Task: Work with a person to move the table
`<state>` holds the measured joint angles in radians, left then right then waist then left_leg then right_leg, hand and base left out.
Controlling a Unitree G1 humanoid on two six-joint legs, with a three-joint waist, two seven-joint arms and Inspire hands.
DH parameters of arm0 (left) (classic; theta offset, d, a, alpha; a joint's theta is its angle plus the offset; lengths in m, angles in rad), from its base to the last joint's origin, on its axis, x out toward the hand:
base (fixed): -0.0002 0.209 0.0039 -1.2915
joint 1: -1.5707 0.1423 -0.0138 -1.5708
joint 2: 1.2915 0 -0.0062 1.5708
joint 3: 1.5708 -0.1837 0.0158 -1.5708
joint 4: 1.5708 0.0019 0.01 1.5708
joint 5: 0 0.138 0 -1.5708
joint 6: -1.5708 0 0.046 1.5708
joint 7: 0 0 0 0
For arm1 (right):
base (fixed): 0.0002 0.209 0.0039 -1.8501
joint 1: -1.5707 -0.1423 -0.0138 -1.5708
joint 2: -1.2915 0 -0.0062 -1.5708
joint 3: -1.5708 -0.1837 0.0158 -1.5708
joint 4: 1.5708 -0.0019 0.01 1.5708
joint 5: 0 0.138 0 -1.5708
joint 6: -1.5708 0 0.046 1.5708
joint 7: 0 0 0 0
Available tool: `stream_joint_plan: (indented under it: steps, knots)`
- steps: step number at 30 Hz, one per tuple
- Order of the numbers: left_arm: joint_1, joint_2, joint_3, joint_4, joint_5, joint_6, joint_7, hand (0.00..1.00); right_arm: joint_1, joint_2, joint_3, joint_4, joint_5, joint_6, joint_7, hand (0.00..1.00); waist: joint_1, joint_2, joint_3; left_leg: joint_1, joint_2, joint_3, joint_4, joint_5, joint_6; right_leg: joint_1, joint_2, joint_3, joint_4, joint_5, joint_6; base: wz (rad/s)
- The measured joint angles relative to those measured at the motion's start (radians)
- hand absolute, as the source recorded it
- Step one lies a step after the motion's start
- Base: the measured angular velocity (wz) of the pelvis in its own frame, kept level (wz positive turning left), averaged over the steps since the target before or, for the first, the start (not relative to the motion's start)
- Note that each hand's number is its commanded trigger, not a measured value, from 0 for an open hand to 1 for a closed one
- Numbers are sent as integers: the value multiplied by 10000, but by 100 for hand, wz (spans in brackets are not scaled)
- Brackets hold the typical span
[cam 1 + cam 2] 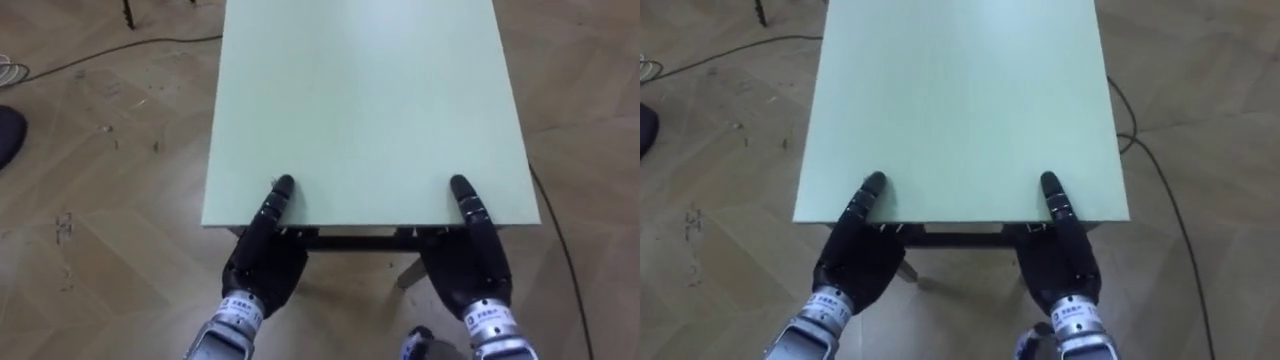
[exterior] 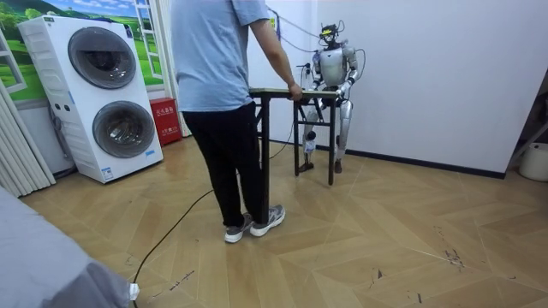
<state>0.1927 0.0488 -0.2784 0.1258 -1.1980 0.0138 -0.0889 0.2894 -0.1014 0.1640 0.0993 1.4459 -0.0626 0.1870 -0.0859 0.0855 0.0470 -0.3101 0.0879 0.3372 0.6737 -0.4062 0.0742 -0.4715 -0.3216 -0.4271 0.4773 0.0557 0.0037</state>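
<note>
Evenly, our left hand (image 1: pixel 262 265) and right hand (image 1: pixel 472 268) meet the near edge of the desk (image 1: pixel 360 100), whose long axis runs to twelve o'clock toward the person (image 2: pixel 218 77); whether they grip underneath we cannot tell.

a pale green table (image 1: pixel 360 100) stands on a herringbone wood parquet floor (image 1: pixel 110 230).

No lettering can be read. Print at the wrists of the left hand (image 1: pixel 262 262) and the right hand (image 1: pixel 470 268) is too small to make out, likewise on the red box (image 2: pixel 164 120) by the washing machine (image 2: pixel 103 94).
</note>
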Motion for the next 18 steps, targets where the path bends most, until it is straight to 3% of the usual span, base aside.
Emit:
stream_joint_plan:
  steps: [1,2,3,5,7,8,10,12,14,16,18]
  knots:
    - [0,73,-35,62,33,26,0,100,146,74,-1,0,-3,9,0,100,-43,14,-25,-16,-113,-102,-3,46,170,110,-17,246,35,127,185,32]
    - [1,88,-84,117,81,36,9,100,269,126,-19,5,26,-6,-1,100,-61,59,-45,-23,-152,-160,0,83,338,109,-6,680,589,-24,356,30]
    - [9,91,-100,134,103,39,29,100,291,128,-14,54,52,-5,-1,100,-61,86,-46,-15,-151,-202,0,104,385,90,-1,842,1002,-115,453,26]
    - [68,95,-142,141,148,56,209,100,313,180,-4,257,128,6,-1,100,-82,111,-48,84,-161,-362,-50,160,469,127,-17,1283,2486,-636,540,22]
    - [222,87,-144,141,157,81,223,100,393,143,20,283,129,71,-1,100,-144,98,-84,207,-369,-474,-388,426,553,651,56,1770,3509,-1555,674,22]
    - [226,84,-143,140,153,101,223,100,393,86,57,251,147,69,-21,100,-84,78,-94,228,-486,-454,-554,555,572,928,143,1919,3416,-1945,763,9]
    - [226,12,-139,137,153,99,261,100,391,11,125,119,152,63,-189,100,42,71,-97,279,-582,-421,-822,765,570,1172,244,1940,2819,-2136,839,0]
    - [259,23,-134,122,150,94,288,100,389,-33,205,89,147,46,-254,100,211,-29,-156,385,-644,-300,-1309,1080,542,1318,390,2052,2117,-2157,846,-14]
    - [395,95,-94,28,148,22,287,100,393,-32,448,86,161,-120,-299,100,510,-193,-230,476,-634,-199,-1939,1464,395,1760,732,1994,745,-2155,848,-26]
    - [429,193,-72,-37,148,9,325,100,392,-64,586,85,321,-158,-372,100,615,-368,-228,518,-594,-263,-2202,1685,286,2086,884,1730,24,-2145,873,1]
    - [447,220,-99,-98,152,7,423,100,399,-128,760,85,464,-281,-435,100,670,-412,-223,544,-542,-415,-2468,1928,129,2352,1158,1507,-657,-1864,773,14]
